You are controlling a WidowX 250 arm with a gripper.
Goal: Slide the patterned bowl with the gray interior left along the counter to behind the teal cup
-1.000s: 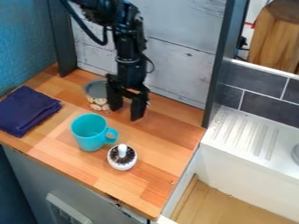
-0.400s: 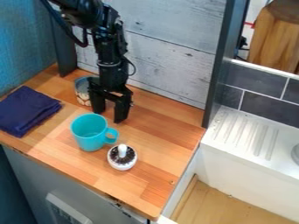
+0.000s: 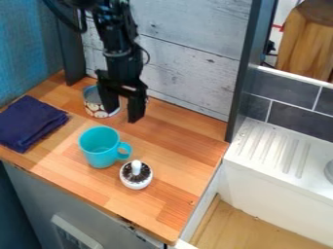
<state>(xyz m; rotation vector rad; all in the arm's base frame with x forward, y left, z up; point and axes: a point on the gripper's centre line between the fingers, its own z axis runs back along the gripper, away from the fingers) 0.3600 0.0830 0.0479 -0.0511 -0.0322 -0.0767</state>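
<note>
The black gripper (image 3: 123,110) hangs over the back left part of the wooden counter, its two fingers open and spread apart, pointing down. One finger overlaps the right side of a patterned tin (image 3: 98,109) with a grey inside; whether they touch, I cannot tell. The tin stands upright near the back wall. In front of the gripper stands a turquoise mug (image 3: 99,148), upright, its handle to the right. A small white pot (image 3: 136,181) with a dark top and a white knob is just right of and in front of the mug.
A folded dark blue cloth (image 3: 29,121) lies at the counter's left edge. The white plank wall (image 3: 189,63) rises behind, and a dark upright post (image 3: 244,73) bounds the right. Beyond it is a white ridged drainboard (image 3: 276,151).
The gripper has moved left, then slightly up and back, with its fingers still apart. The tin stands farther left than in the earliest frame. The mug, white pot and cloth have stayed put.
</note>
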